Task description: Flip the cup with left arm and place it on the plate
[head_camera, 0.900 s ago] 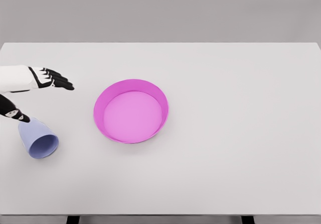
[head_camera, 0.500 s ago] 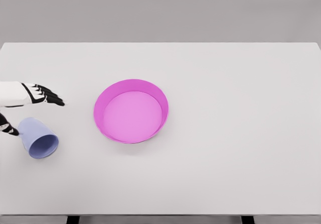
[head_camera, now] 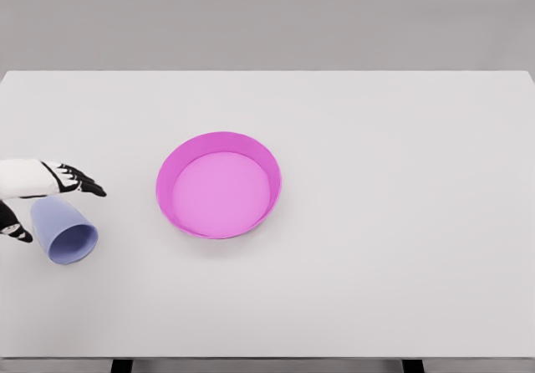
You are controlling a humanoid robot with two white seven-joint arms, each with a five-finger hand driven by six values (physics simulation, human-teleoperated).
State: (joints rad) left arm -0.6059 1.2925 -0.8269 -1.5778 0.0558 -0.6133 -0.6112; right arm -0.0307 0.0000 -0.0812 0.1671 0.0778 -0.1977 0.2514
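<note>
So the lavender cup (head_camera: 63, 229) is lying on its side near the left edge of the white table (head_camera: 401, 222), mouth facing the camera. The left hand (head_camera: 50, 181) sits right over its base, fingers straight out above and thumb below, looks like it's straddling the cup but not clamped, hard to say. The magenta plate (head_camera: 218, 185) sits well to the right, nothing between them.

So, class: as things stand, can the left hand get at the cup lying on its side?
Probably yes: the left hand is open right beside the cup, fingers above it and thumb to its left, nothing between them.
</note>
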